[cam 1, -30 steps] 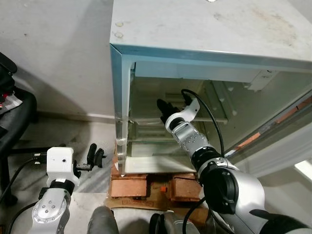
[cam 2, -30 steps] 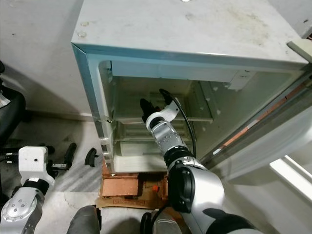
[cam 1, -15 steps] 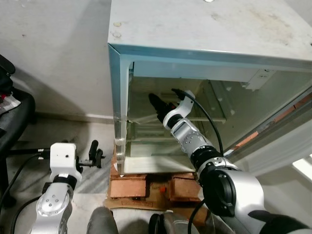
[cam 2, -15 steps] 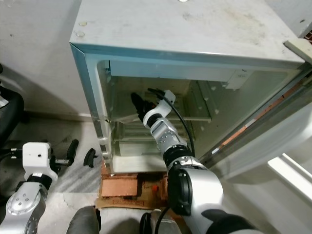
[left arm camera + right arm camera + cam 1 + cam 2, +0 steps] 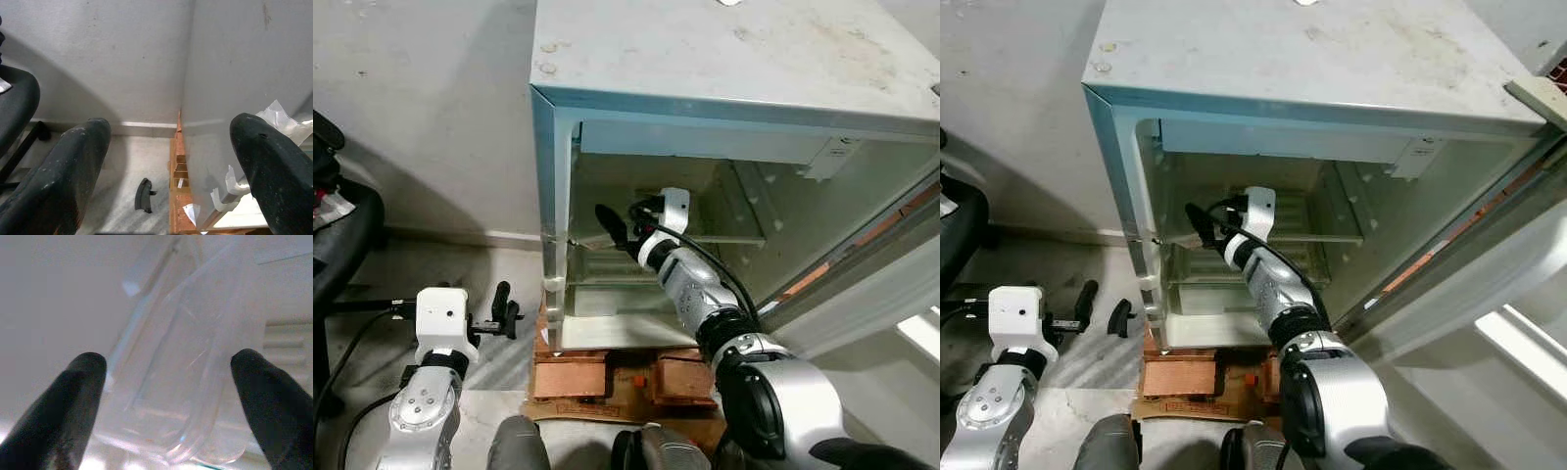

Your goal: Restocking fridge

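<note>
The fridge (image 5: 724, 59) stands open on a row of bricks (image 5: 573, 374), the bricks on cardboard (image 5: 626, 399) laid on the floor (image 5: 122, 191). Inside, a glass shelf (image 5: 1278, 238) runs just below the right gripper (image 5: 612, 227), and a clear tray (image 5: 195, 396) leans tilted on it, right ahead of the spread fingers. Down on the floor, beyond the left gripper (image 5: 166, 147), a small dark curved piece (image 5: 143, 195) lies beside the bricks, with a chair base (image 5: 19, 147) off near the wall.
</note>
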You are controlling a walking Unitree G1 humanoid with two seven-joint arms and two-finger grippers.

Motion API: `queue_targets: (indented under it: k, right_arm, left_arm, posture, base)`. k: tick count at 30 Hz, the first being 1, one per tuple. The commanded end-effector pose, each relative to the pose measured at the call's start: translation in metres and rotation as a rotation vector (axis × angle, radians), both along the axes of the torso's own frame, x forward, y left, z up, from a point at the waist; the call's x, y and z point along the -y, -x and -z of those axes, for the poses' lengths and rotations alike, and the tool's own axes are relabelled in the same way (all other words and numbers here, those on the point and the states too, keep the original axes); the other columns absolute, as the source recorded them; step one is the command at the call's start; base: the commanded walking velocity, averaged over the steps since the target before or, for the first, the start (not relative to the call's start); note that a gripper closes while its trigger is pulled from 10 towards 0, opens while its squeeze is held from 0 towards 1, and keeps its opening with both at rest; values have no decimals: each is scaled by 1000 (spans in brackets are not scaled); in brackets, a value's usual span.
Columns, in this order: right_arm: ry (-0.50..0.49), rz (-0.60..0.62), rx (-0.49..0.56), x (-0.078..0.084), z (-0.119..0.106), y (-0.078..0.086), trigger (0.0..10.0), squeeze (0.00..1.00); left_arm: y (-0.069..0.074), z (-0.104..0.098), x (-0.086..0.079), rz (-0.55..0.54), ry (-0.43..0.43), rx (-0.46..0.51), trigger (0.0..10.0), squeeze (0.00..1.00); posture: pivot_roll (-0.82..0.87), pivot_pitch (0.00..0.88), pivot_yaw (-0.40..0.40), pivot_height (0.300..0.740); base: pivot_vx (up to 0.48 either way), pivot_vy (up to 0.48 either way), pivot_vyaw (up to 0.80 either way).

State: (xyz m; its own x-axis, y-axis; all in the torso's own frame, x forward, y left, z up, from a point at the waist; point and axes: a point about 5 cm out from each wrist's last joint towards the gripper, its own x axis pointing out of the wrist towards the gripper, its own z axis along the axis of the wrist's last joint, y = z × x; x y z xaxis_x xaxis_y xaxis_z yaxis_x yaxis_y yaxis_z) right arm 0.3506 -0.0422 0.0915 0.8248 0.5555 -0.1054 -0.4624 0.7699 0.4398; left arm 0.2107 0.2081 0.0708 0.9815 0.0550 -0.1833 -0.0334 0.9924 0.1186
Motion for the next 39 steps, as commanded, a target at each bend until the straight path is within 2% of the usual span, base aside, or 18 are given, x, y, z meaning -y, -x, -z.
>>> queue_targets:
  k: [1,6,7,9,10,11,12,18,21,22,24,30,35,39]
  right_arm:
    - [46,-27,-31,-2,13,8,10000,1000]
    - [177,-98,-4,-1,20,13,10000,1000]
    - [226,-98,20,3,21,13,10000,851]
    - [248,-95,33,4,20,12,10000,851]
    - [257,-72,40,9,20,11,10000,216]
    - [257,-72,40,9,20,11,10000,216]
    - [245,-53,37,11,19,9,10000,0]
    - [206,51,34,25,16,4,10000,0]
    - [124,106,10,29,13,2,10000,0]
    - [53,137,-2,31,10,0,10000,0]
    - [0,163,-15,32,9,0,10000,0]
    - [-38,174,-5,33,9,2,10000,0]
    - [-71,195,55,44,0,0,10000,0]
    - [-32,192,103,53,-4,0,10000,0]
  left_arm:
    - [1,3,2,5,0,-6,10000,0]
    - [0,3,2,6,-2,-5,10000,0]
    - [0,3,2,9,-4,-6,10000,0]
    - [0,3,2,10,-5,-6,10000,0]
    - [0,3,2,11,-5,-7,10000,0]
    - [0,3,2,11,-5,-7,10000,0]
    - [0,3,2,13,-6,-8,10000,0]
    - [-1,3,2,20,-10,-11,10000,0]
    - [-1,3,1,19,-11,-14,10000,0]
    - [-1,3,1,18,-12,-14,10000,0]
    - [-1,3,1,19,-13,-14,10000,0]
    - [-1,4,2,20,-12,-14,10000,0]
    - [-2,5,3,19,-8,-14,10000,0]
    - [-2,5,4,18,-6,-12,10000,0]
  posture:
    - [199,127,-154,740]
    - [194,126,-152,740]
    - [189,125,-147,740]
    - [189,125,-147,740]
    - [188,124,-145,740]
    - [188,124,-145,740]
    - [188,124,-144,740]
    - [186,126,-138,740]
    - [189,126,-139,740]
    - [189,126,-139,740]
    - [188,124,-138,740]
    - [184,123,-138,740]
    - [175,120,-140,740]
    - [171,119,-142,740]
  base:
    - [0,0,0]
    - [0,0,0]
    - [0,0,0]
    - [0,0,0]
    - [0,0,0]
    - [0,0,0]
    - [0,0,0]
    - [0,0,0]
    - [0,0,0]
    - [0,0,0]
    - [0,0,0]
    - [0,0,0]
    - [0,0,0]
    - [0,0,0]
